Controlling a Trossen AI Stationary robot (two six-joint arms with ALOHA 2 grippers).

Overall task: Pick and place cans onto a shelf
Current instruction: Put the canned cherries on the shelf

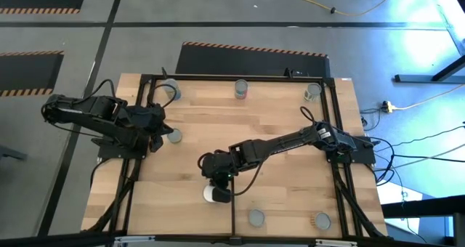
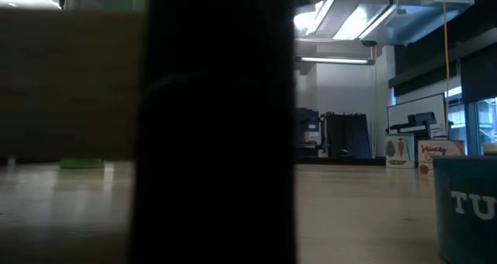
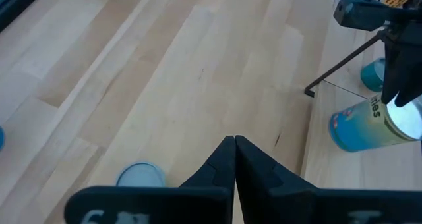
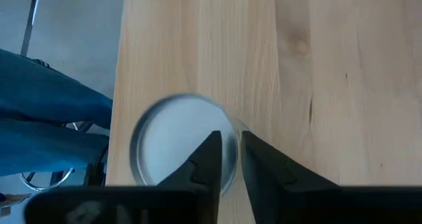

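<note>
My right gripper (image 1: pixel 218 183) reaches over the middle of the near half of the table and is slightly open at a blue can with a bright white top (image 1: pixel 213 195), which fills the right wrist view (image 4: pixel 178 148). My left gripper (image 1: pixel 158 134) is shut and empty at the table's left, beside a grey-topped can (image 1: pixel 174 136) that stands on the wood. The black frame (image 1: pixel 240 77) edges the pale board, and a thin divider bar (image 1: pixel 232 211) splits it. Other cans stand along the far edge (image 1: pixel 241 89) and the near edge (image 1: pixel 256 218). My right gripper has its two fingers at the can's top rim (image 4: pixel 232 133), one finger (image 4: pixel 210 155) over the white top and the other (image 4: pixel 258 159) outside the wall. The fingers come from above, pointing down. In the left wrist view the can (image 3: pixel 366 125) slants below them.
More cans stand at the far left (image 1: pixel 171 89), far right (image 1: pixel 312 91) and near right (image 1: pixel 321 220). In the low view a dark upright shape (image 2: pixel 217 124) blocks the middle, and a teal can (image 2: pixel 466 206) shows at the right. Blue-clad legs (image 4: pixel 46 125) show beyond the table's edge.
</note>
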